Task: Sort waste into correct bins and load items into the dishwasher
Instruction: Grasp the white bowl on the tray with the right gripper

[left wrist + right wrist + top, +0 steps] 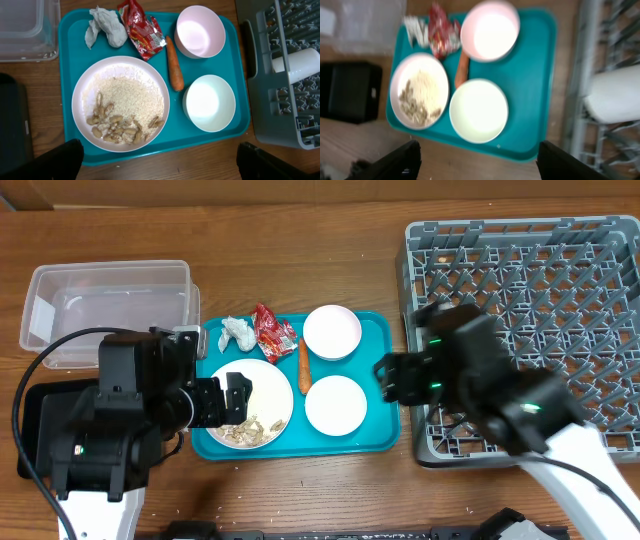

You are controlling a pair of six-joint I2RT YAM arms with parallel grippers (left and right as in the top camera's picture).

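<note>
A white plate [268, 378] with beige food scraps and rice [117, 127] lies on a teal tray [384, 340]. A crumpled tissue [106, 27], a red wrapper [142, 30] and a carrot piece [174, 65] lie on the tray behind the plate. A pale pink bowl [200, 31] and a white bowl [210, 102] stand on the tray's right half. A white cup [300, 62] lies in the grey dish rack [540, 270]. My left gripper [222, 398] is open over the plate's left side. My right gripper [392, 377] is open at the tray's right edge.
A clear plastic tub [110, 305] stands at the back left. A black tray [45, 415] lies in front of it, partly under my left arm. The dish rack fills the right side, close to the teal tray.
</note>
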